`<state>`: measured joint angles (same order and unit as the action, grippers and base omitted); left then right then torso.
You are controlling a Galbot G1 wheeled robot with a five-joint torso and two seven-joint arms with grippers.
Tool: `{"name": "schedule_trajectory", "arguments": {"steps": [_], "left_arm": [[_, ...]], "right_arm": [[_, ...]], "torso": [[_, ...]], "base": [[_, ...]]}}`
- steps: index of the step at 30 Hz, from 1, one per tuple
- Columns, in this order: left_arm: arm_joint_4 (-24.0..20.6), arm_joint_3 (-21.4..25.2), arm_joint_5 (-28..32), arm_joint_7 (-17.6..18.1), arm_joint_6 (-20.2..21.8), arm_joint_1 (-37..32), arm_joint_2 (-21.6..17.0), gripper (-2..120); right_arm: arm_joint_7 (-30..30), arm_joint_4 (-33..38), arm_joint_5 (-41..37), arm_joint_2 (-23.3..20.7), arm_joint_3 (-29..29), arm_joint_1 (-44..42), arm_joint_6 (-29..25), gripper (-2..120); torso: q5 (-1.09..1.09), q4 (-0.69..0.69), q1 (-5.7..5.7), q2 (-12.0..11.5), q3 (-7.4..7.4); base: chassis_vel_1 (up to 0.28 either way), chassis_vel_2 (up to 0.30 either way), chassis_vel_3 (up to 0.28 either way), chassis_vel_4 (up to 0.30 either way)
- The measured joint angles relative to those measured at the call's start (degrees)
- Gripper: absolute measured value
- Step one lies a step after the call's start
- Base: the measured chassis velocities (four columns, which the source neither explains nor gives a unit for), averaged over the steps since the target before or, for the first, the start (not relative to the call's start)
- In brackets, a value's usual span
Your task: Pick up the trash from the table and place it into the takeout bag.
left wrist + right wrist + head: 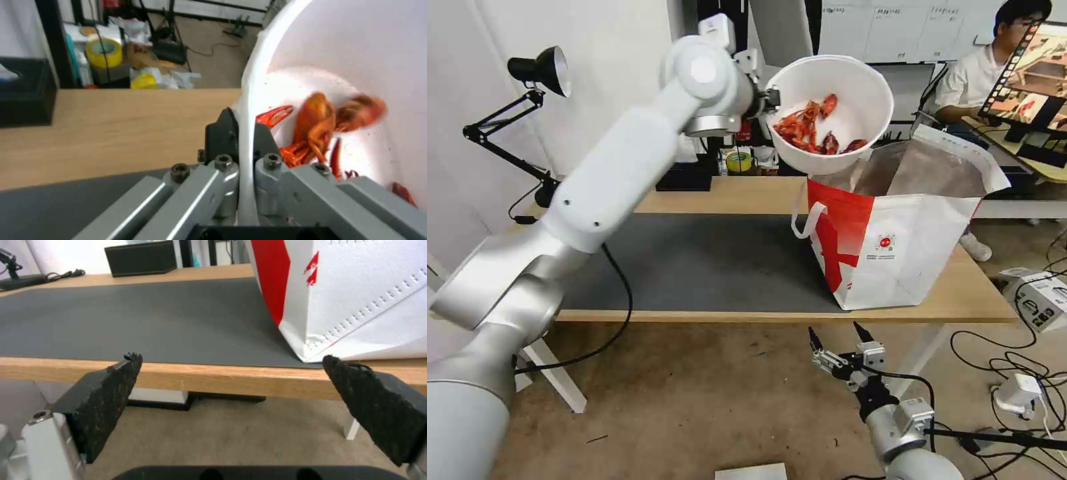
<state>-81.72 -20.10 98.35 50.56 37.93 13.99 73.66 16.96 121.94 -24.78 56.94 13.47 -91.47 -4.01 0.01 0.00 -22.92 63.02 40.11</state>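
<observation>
A wooden tabletop carries a grey mat and takeout bag. The left gripper fingers pinch the bowl rim, tilted above the bag. The right gripper, fingers wide, hangs in front of the table edge.

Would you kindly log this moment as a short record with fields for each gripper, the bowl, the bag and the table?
left gripper: shut on the bowl's rim, raised above the table
bowl: white, tilted over the bag's open mouth, red scraps inside
bag: upright on the table's right part, top open
right gripper: open, just off the table's front edge
table: wood top with grey mat
</observation>
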Motion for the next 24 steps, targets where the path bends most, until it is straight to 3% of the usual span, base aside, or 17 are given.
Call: {"name": "schedule_trajectory", "arguments": {"steps": [9,24], "left_arm": [[0.65,-1.65,-2.59,-0.35,-1.78,-0.7,1.82,0],[3.24,-3.61,-4.73,-0.03,-3.4,0.16,8.12,0]], "right_arm": [[0.0,0.0,0.0,0.0,0.0,0.0,0.0,100],[0.0,0.0,0.0,0.0,0.0,0.0,0.0,100]], "torso": [[0.0,0.01,0.0,0.0,0.0],[0.0,0.0,0.0,0.0,0.0]], "base": [[0.0,0.0,0.0,0.0],[0.0,0.0,0.0,0.0]]}}
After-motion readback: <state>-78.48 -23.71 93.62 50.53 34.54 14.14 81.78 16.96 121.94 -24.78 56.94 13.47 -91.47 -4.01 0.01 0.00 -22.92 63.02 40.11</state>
